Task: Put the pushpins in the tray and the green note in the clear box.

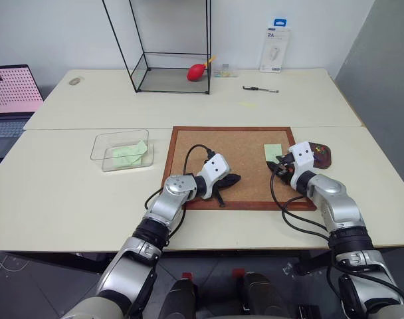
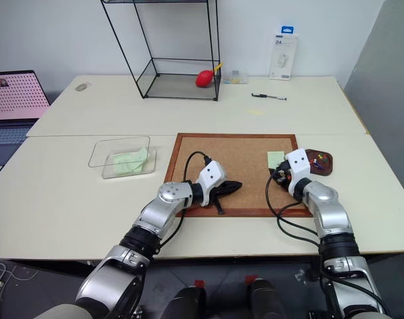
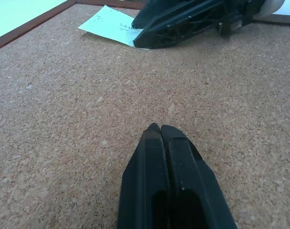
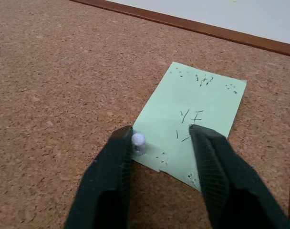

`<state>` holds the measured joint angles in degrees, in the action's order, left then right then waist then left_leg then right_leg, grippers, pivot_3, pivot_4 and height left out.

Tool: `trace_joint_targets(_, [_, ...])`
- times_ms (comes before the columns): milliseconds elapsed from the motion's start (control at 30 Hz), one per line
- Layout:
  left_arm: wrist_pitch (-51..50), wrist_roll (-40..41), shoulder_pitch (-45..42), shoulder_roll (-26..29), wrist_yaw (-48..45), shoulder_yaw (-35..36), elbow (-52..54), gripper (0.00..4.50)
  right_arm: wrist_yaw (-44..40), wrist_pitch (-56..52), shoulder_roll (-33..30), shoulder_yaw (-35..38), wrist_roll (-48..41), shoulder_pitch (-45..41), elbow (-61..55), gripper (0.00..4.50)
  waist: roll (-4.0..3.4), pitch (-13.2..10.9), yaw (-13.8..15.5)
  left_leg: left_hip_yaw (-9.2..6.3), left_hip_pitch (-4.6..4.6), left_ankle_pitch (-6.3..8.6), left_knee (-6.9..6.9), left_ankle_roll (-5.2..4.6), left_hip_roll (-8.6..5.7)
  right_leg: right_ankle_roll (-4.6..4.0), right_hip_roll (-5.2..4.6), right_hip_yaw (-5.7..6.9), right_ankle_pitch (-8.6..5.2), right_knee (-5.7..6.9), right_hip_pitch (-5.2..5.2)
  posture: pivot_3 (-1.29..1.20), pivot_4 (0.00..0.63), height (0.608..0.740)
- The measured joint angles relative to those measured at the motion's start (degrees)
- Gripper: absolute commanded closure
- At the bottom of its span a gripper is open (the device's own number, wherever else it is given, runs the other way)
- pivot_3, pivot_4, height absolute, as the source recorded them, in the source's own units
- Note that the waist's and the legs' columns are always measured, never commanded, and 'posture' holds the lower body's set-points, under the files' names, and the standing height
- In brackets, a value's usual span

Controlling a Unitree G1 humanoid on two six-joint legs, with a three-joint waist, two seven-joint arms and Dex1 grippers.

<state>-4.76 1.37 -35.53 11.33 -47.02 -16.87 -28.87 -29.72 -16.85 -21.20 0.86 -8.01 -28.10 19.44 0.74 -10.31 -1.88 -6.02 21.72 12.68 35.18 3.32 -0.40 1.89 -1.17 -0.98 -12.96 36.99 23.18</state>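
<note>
1. The clear box is set on the table left of the corkboard, with green paper inside.
2. The left claw is held over the corkboard's front edge, fingers pressed together, empty.
3. The green note is pinned near the corkboard's right edge; the right claw is spread around its pushpin.
4. The tray is seen just off the corkboard's right edge.

My head views are bright and evenly lit, with only soft, short shadows under my arms on the table. Wrist views are sharp on the cork; my left tool looks slightly soft up close.
</note>
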Motion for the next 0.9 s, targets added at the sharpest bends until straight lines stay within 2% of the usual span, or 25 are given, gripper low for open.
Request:
trace_joint_targets(200, [0.0, 0.0, 0.0, 0.0, 0.1, -0.1, 0.1, 4.50, -1.1, 0.3, 0.1, -0.6, -0.2, 0.0, 0.0, 4.46, 0.00, 0.0, 0.0, 0.00, 0.01, 0.00, 0.00, 0.00, -0.01, 0.00, -0.01, 0.00, 0.00, -0.01, 0.00, 0.00, 0.150, 0.740])
trace_joint_targets(467, [0.0, 0.0, 0.0, 0.0, 0.1, -0.3, 0.3, 4.50, -2.0, 0.1, -0.6, -0.5, -0.4, 0.8, -1.8, 4.46, 0.00, 0.0, 0.0, -0.01, 0.03, 0.00, 0.00, 0.00, -0.01, 0.00, -0.01, 0.01, 0.00, -0.02, 0.01, 0.00, 0.150, 0.740])
trace_joint_targets(900, [-2.0, 1.3, -0.1, -1.1, 0.4, 1.9, 0.1, 4.50, -7.9, 3.6, -7.1, -1.3, 0.3, 2.1, -12.6, 4.46, 0.01, 0.0, 0.0, 0.00, 0.03, 0.00, 0.00, 0.00, -0.01, 0.01, -0.01, 0.01, 0.00, -0.02, 0.02, 0.00, 0.150, 0.740])
